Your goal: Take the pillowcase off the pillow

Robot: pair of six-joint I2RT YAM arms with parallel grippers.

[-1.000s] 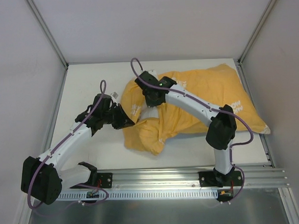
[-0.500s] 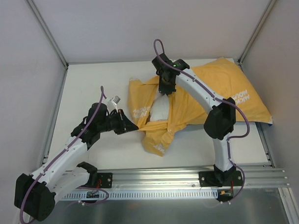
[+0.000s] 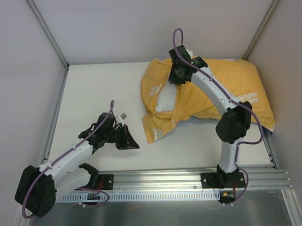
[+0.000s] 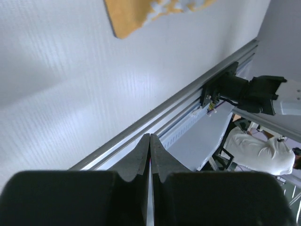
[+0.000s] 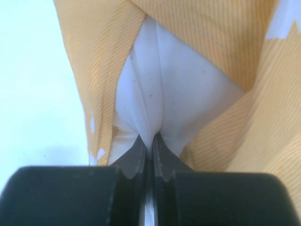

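Observation:
The mustard-yellow pillowcase (image 3: 210,91) lies crumpled at the back right of the table, its open end toward the left. The white pillow (image 3: 165,100) shows through that opening. My right gripper (image 3: 174,83) is over the opening. In the right wrist view it (image 5: 151,141) is shut on a pinch of the white pillow (image 5: 160,84), with the yellow pillowcase (image 5: 235,61) around it. My left gripper (image 3: 131,144) is shut and empty, apart from the cover and to its near left. The left wrist view shows its jaws (image 4: 149,137) pressed together and a corner of the pillowcase (image 4: 134,14) at the top.
An aluminium rail (image 3: 193,178) carrying both arm bases runs along the near edge; it also shows in the left wrist view (image 4: 178,101). White enclosure walls (image 3: 25,72) close the left, back and right sides. Bare white tabletop (image 3: 95,90) lies at the left.
My right arm pulled the pillow and cover toward the back right. My left gripper let go of the cover's edge and drew back toward the near left, shut.

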